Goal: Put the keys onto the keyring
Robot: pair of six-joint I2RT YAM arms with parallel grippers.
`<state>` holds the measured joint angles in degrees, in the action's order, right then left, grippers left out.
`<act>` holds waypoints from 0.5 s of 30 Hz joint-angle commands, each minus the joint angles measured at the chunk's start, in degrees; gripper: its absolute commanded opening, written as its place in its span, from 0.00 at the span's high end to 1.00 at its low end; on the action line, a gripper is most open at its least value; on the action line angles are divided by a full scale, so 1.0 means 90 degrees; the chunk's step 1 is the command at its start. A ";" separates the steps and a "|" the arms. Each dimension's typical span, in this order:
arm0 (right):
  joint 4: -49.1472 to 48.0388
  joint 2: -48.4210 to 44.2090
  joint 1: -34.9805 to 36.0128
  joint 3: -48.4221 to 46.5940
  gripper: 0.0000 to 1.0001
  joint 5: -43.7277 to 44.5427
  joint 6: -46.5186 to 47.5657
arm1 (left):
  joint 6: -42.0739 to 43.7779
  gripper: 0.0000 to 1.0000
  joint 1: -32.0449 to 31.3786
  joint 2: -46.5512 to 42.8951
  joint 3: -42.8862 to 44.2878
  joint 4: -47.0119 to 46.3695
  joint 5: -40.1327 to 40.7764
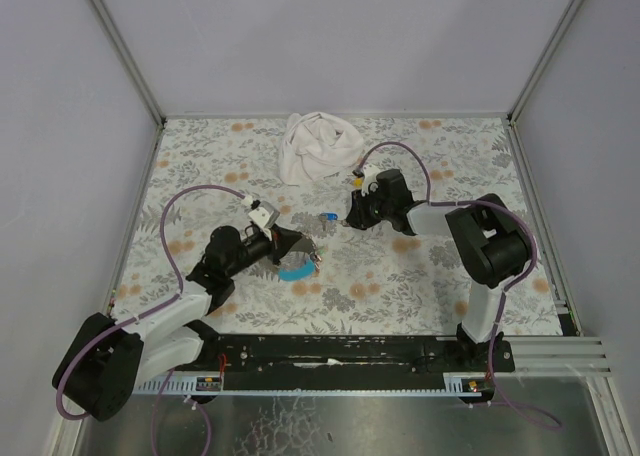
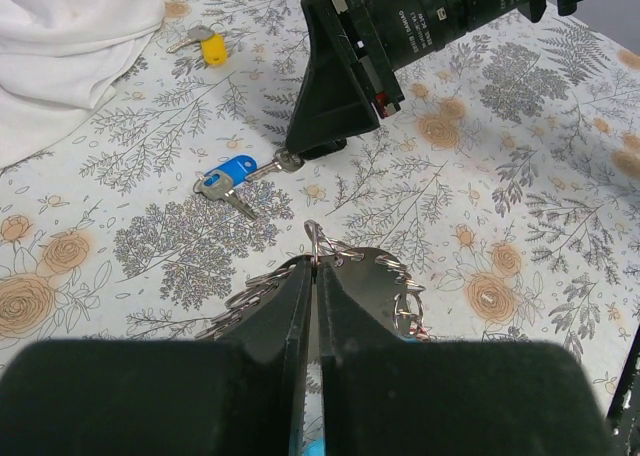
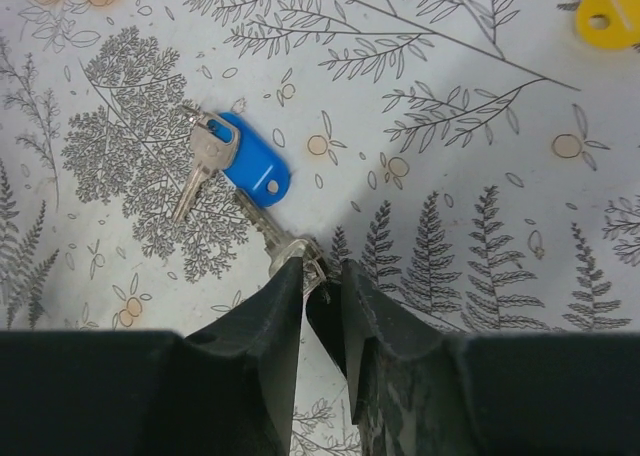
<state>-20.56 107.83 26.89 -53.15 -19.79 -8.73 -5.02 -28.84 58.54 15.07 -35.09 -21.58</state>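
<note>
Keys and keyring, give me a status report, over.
Left gripper: jaws shut on keyring. Right gripper: jaws pinching end of blue-tagged keys, on the table. Nothing between the two; yellow-tagged key lies aside.

We see a table [image 1: 450,276] whose pale top is printed with grey leaves and orange flowers, evenly lit. Plain grey walls [image 1: 340,36] close it on three sides, joined by aluminium posts [image 1: 121,46]; a black rail [image 1: 340,358] lines its near edge.

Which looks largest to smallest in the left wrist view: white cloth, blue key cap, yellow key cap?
1. white cloth, partly cropped
2. blue key cap
3. yellow key cap, though it lies farther from the camera, so this is unsure
</note>
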 commanded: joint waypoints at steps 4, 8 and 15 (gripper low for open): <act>-0.0225 -0.0087 -0.0029 -0.0166 0.87 -0.0577 -0.0133 | 0.0186 1.00 -0.0023 0.0024 0.0121 -0.0184 -0.0152; -0.0035 -0.0376 -0.0021 -0.0087 0.98 -0.0645 -0.0117 | 0.0205 1.00 -0.0019 0.0035 0.0149 -0.0141 -0.0189; 0.0828 -0.1212 -0.0026 0.0120 1.00 -0.0642 -0.0098 | 0.0283 1.00 -0.0024 -0.0001 0.0199 0.0015 -0.0275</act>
<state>-16.58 103.09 26.87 -52.86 -23.79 -9.63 -4.03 -28.84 58.89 15.09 -34.22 -22.90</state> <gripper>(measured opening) 0.011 0.010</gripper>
